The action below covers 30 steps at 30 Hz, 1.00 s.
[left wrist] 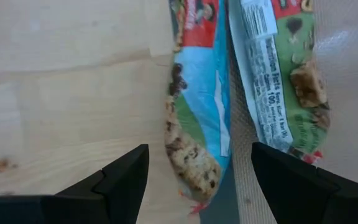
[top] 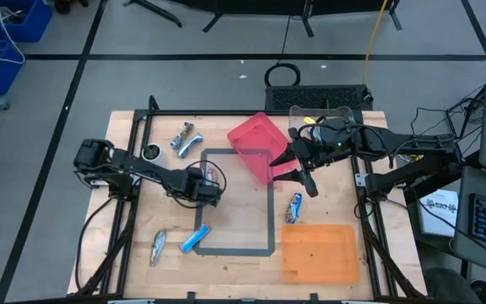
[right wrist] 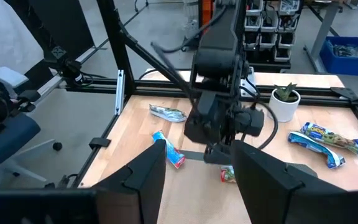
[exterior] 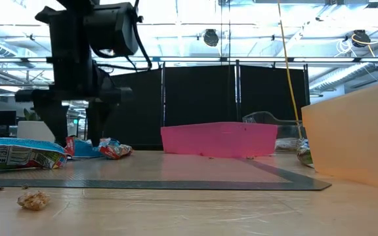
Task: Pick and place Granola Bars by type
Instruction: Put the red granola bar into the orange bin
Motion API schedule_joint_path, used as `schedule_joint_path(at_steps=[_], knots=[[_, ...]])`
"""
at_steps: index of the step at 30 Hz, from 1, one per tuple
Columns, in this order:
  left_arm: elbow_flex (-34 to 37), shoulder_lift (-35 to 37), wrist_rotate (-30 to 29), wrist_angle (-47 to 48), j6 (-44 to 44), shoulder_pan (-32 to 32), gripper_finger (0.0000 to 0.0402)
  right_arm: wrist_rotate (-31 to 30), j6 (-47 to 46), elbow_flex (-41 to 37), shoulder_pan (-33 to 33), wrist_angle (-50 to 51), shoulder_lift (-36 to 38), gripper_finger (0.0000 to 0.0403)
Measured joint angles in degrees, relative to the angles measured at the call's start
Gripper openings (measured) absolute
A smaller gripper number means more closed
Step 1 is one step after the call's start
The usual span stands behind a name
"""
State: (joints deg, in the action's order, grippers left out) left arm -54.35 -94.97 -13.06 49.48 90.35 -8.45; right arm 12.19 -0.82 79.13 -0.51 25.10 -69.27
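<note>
My left gripper (top: 207, 182) (exterior: 76, 136) (left wrist: 197, 180) is open and low over two bars at the grey tape frame's upper left. A blue-and-red bar (left wrist: 197, 106) lies between its fingers, and a green bar (left wrist: 284, 74) lies beside it, near one finger; both show as bars (exterior: 100, 148) on the table in the low view. I see no touch. My right gripper (top: 295, 169) (right wrist: 201, 177) is open and empty beside the pink bin (top: 256, 142). Other bars lie loose: a pair (top: 184, 138) near the far edge, a silver one (top: 157, 247), a blue one (top: 194, 239), another blue one (top: 294, 207).
An orange bin (top: 319, 252) (exterior: 359, 137) sits at the near right, and the pink bin (exterior: 218, 139) is tilted toward the far middle. A small white pot with a green plant (top: 150, 153) stands at the far left. A grey tape frame (top: 272, 221) marks the table's middle. A crumb (exterior: 33, 200) lies on the wood.
</note>
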Motion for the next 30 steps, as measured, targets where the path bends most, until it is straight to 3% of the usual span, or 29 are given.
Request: schedule_joint_path(at_steps=[8,25,30], knots=[[0.0,-1.4,-0.2,0.5,1.0,0.2,0.0258,0.1,-0.2,0.0,0.0,0.0,0.5,0.0173],[0.0,-1.4,-0.5,0.1,1.7,0.2,0.0022,0.0,2.1,0.0,0.0,-0.4,0.9,0.0174],[0.0,-1.4,0.1,0.1,1.7,0.2,0.0015,0.0,3.6,0.0,0.0,-0.4,1.2,0.0174]])
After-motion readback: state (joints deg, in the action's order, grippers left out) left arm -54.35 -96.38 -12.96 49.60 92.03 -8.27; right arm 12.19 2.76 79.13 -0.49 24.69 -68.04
